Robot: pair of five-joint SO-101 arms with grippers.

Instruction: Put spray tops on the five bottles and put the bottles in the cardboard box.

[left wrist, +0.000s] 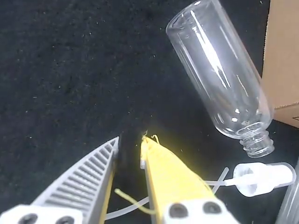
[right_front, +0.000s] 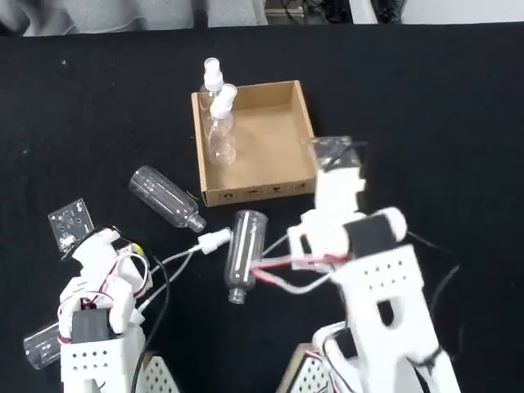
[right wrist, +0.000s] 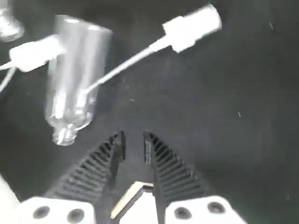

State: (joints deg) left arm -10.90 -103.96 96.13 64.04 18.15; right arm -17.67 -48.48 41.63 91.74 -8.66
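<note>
High view catches a capped bottle (right_front: 221, 135) in the cardboard box (right_front: 278, 190).

1 camera looks down over the whole bench (right_front: 82, 98); 2 wrist cameras hang close above it, both catching the same loose spray top (left wrist: 261, 177).

Topped bottles (right_front: 221, 131) stand seemingly inside the cardboard box (right_front: 270, 139), leftward; topless bottles (right_front: 168, 196) lie before it.
</note>
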